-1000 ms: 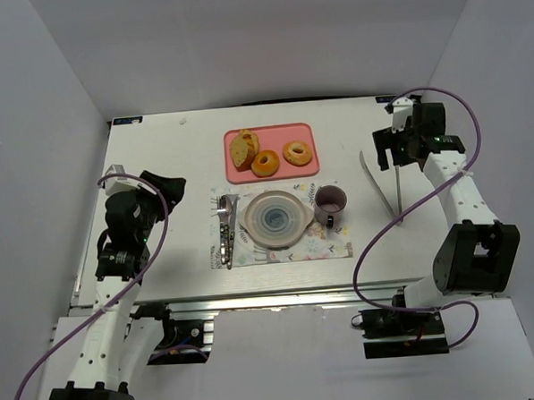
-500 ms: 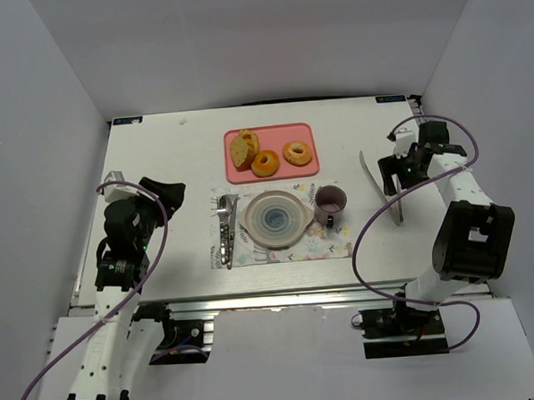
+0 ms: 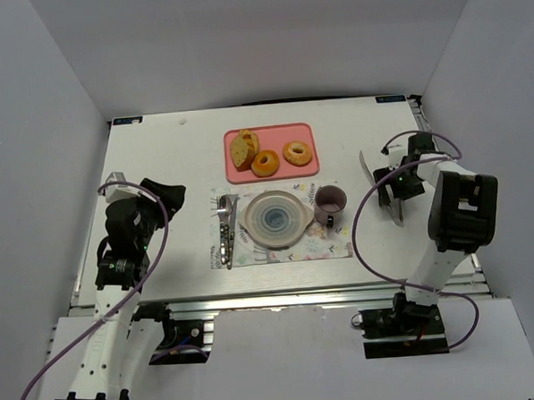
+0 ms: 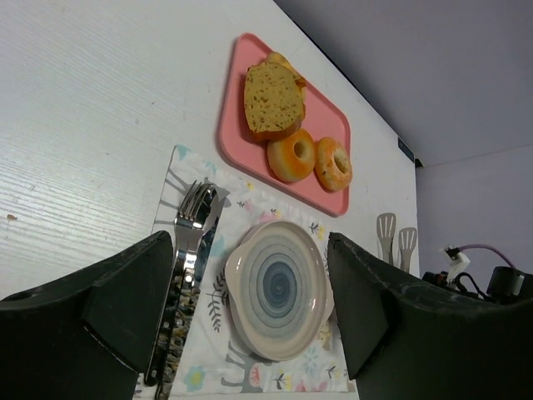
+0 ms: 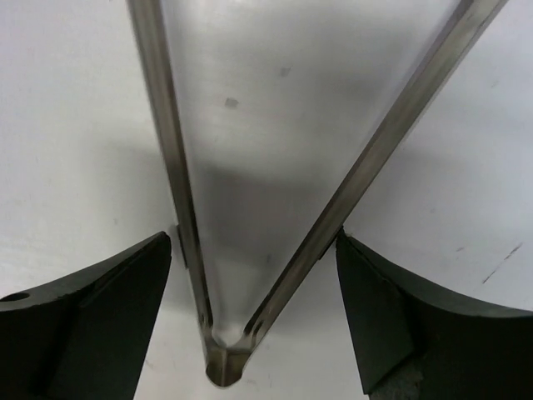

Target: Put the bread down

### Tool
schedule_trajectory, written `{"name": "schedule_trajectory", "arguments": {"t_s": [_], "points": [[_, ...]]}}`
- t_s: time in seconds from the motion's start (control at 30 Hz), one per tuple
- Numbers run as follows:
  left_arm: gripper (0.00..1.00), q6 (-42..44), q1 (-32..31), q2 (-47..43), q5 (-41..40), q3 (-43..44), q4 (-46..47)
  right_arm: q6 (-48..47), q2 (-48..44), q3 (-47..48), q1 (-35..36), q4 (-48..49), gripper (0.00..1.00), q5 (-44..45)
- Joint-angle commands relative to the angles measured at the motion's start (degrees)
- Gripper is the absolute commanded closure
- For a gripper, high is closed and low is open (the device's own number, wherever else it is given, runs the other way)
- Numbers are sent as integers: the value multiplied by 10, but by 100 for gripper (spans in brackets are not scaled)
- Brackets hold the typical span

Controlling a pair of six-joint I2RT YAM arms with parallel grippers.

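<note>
The bread (image 3: 265, 162), a deep orange ring, lies on the pink tray (image 3: 304, 131) between a brown-crusted loaf chunk (image 3: 242, 148) and a paler ring (image 3: 296, 151). It also shows in the left wrist view (image 4: 293, 155). My left gripper (image 3: 165, 193) is open and empty, left of the placemat, looking over the plate (image 4: 279, 287). My right gripper (image 3: 395, 190) is low over metal tongs (image 3: 367, 168) at the right. In the right wrist view its open fingers (image 5: 254, 275) straddle the tongs' two arms (image 5: 162, 142) near the hinge.
A grey-blue ringed plate (image 3: 272, 218) sits on a patterned placemat (image 3: 337, 246), with a fork and knife (image 3: 225, 227) to its left and a mug (image 3: 330, 200) to its right. White walls close in the table on three sides.
My right arm has folded down and inward from the far right, bringing the gripper low onto the tongs. My left arm has barely moved.
</note>
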Motion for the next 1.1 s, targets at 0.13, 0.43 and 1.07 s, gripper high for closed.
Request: {"name": "schedule_trajectory", "arguments": {"t_s": [0.13,0.43,1.07], "points": [[16,5,0,5,-8,6,-6,31,46,41,-1,41,20,-6],[16,8,-1,10,-10,15,-11,24,39,41,-2,17,65,-40],[16,6,-1,12,-11,27,-17,11,-18,257,68,-76,52,-133]]}}
